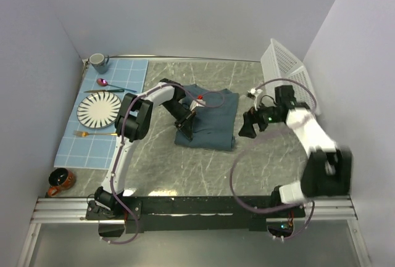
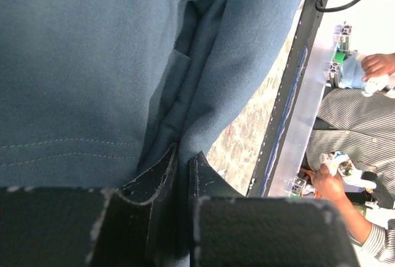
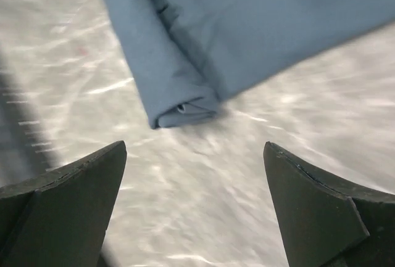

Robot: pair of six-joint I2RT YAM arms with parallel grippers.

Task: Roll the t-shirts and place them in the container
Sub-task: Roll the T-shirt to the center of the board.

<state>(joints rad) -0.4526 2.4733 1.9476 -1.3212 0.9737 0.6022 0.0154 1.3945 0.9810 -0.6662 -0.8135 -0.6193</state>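
Observation:
The dark slate-blue t-shirt (image 1: 213, 119) lies folded into a rectangle at the middle of the marble table. My left gripper (image 1: 185, 128) sits on its near left part, shut on a fold of the shirt; the left wrist view shows the cloth (image 2: 92, 63) pinched between the fingertips (image 2: 165, 168). My right gripper (image 1: 249, 125) hovers just right of the shirt, open and empty. The right wrist view shows a rolled edge of the shirt (image 3: 179, 103) ahead of the open gripper (image 3: 194, 156).
A light blue checked placemat (image 1: 105, 110) at left carries a striped plate (image 1: 99, 109), a mug (image 1: 97, 62), a spoon (image 1: 108, 84) and a fork (image 1: 92, 134). A brown cup (image 1: 60, 180) sits at near left. A white basket (image 1: 285, 66) stands back right.

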